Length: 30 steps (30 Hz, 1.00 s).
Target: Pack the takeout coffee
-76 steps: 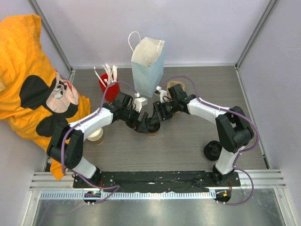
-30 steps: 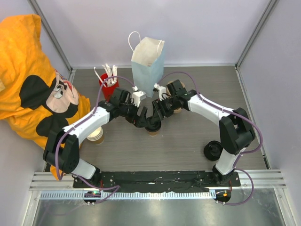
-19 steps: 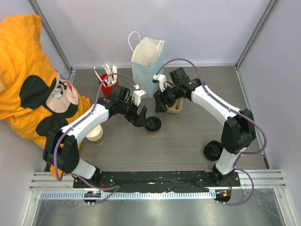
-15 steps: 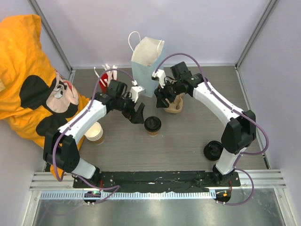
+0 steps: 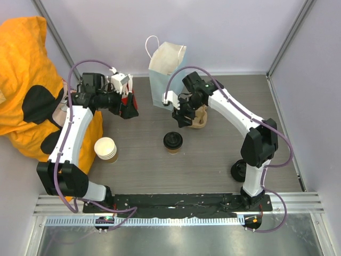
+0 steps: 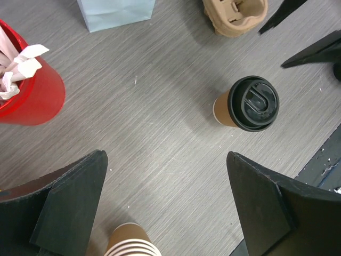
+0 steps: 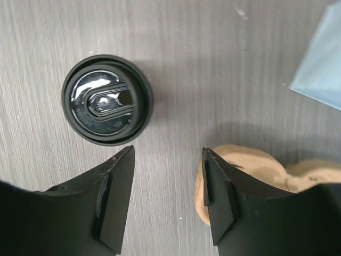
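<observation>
Coffee: I see the coffee (image 5: pixel 172 142) standing upright on the table (image 5: pixel 213 154) with its black lid on. It is near the middle, in front of the bag and apart from it, and neither arm touches it.
Left gripper: my left gripper (image 6: pixel 164 160) is spread wide with nothing between the fingers. It hangs at the left rear, over the red cup, well away from the coffee.
Right gripper: my right gripper (image 7: pixel 168 160) is partly spread and holds nothing. It hovers above the table just behind the coffee, over the near edge of the carrier.
Bag: the pale blue bag (image 5: pixel 168 74) stands upright at the back, mouth open.
Carrier: a brown moulded carrier (image 5: pixel 201 117) lies near the bag's right foot.
Red cup: the red cup (image 6: pixel 32 93) holds white wrapped sticks.
Cup stack: a stack of lidless cups (image 5: pixel 106 149) stands left of the coffee, well apart from it.
Lids: loose black lids (image 5: pixel 238 170) lie by the right arm's base.
Cloth: an orange cloth (image 5: pixel 21 64) hangs over the left wall.
</observation>
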Motion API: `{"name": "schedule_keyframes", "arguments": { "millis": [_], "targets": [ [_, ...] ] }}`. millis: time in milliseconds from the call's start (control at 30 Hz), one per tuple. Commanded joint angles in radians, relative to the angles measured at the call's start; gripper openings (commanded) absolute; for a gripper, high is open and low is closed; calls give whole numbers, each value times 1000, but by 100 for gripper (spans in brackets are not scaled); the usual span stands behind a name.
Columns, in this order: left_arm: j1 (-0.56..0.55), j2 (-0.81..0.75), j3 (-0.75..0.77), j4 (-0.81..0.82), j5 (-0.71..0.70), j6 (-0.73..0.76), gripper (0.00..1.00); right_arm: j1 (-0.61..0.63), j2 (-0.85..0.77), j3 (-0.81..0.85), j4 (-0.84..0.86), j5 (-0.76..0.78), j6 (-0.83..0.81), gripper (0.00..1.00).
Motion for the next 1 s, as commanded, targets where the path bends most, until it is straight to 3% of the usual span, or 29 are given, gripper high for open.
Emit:
{"name": "schedule_keyframes", "arguments": {
  "millis": [0, 433, 967],
  "targets": [
    [-5, -48, 43, -37, -26, 29, 100, 53, 7, 43, -60, 12, -143, 57],
    [153, -124, -30, 13, 38, -12, 100, 140, 69, 54, -51, 39, -194, 53],
    [201, -137, -75, 53, 96, -40, 100, 160, 120, 77, -48, 71, -208, 40]
  ]
}}
